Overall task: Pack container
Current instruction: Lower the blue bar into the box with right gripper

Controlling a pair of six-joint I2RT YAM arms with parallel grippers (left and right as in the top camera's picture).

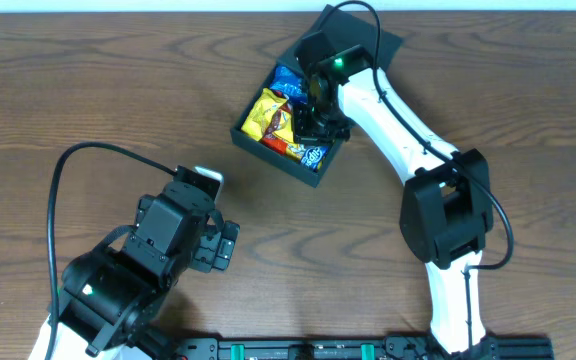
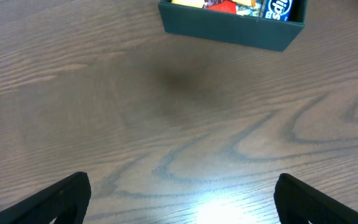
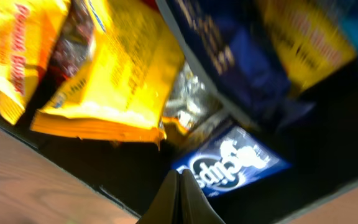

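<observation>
1. Left pincer [image 2: 182, 199]: spread wide, empty, over the desk's near-left part; best parked there.
2. Container [image 1: 273, 158]: near the desk's far edge, snack packets [image 1: 266, 115] inside.
3. Right pincer [image 3: 180, 199]: pressed together, empty, low among the packets; should probably rise straight, snagging nothing.

A wooden table [image 1: 88, 90] fills almost the whole overhead view. Its top is mid-brown, with long wavy grain in darker streaks and loops running mostly left to right. Beyond its far edge lies a thin pale strip [image 1: 168, 5]; whether that is wall or floor cannot be told. Light comes from above: in the left wrist view a whitish glare [image 2: 222, 208] lies on the wood, and a soft dark shadow [image 2: 179, 81] sits farther up. The surface has a dull sheen.
</observation>
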